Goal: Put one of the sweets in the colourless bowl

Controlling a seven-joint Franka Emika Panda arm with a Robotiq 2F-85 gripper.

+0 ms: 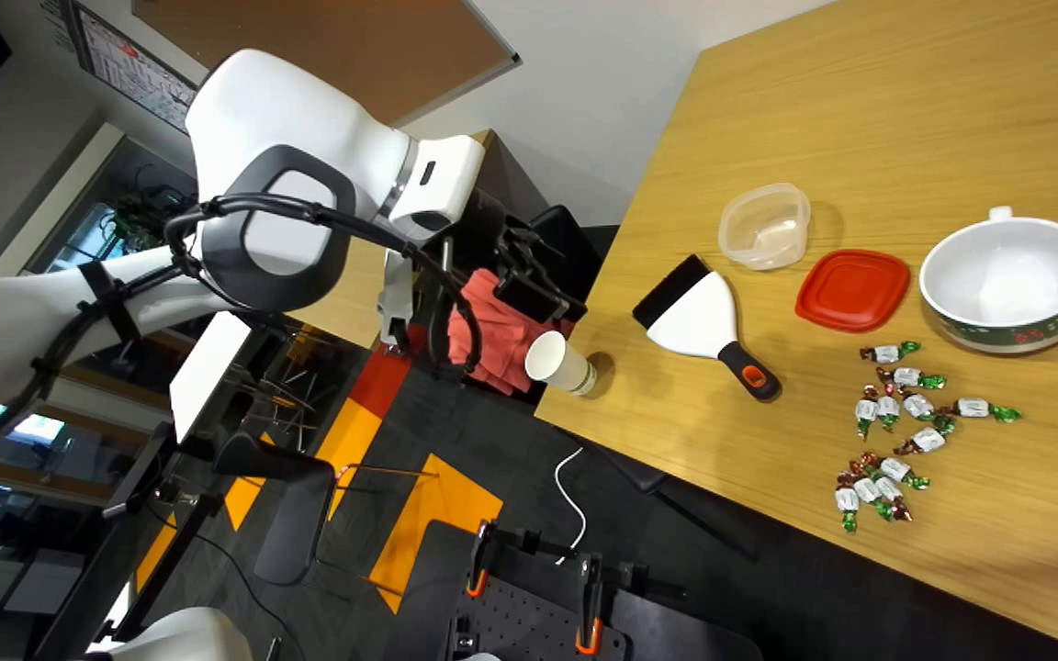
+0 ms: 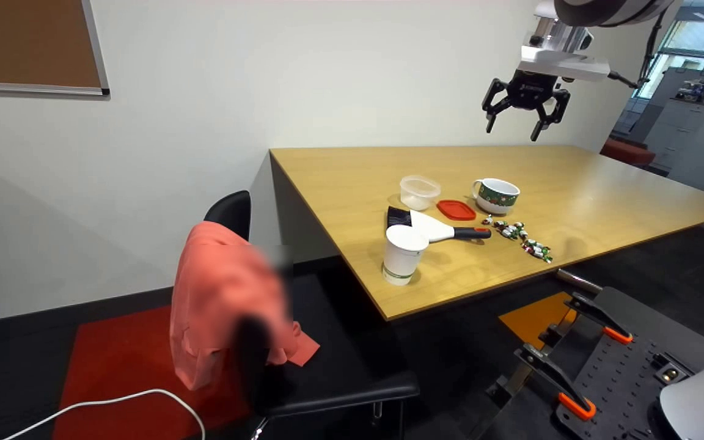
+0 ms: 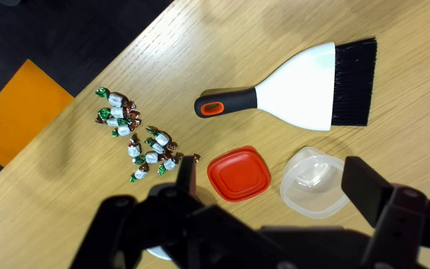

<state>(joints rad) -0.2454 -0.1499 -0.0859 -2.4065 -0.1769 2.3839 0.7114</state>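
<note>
Sweets (image 1: 928, 441) lie toward the near edge of the table (image 2: 578, 195), colourless bowl (image 1: 765, 229) farther inboard. Centre the wide, empty jaws over an outlying sweet (image 1: 887, 352) (clustered ones may snag); descend vertically.

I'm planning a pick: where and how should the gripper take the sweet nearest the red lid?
Grip the sweet by its white middle, probably from straight above, the gripper closing across its short width. It lies on its side on the table, and its twisted ends look thin and loose. A small gap parts it from the neighbouring sweets.
</note>
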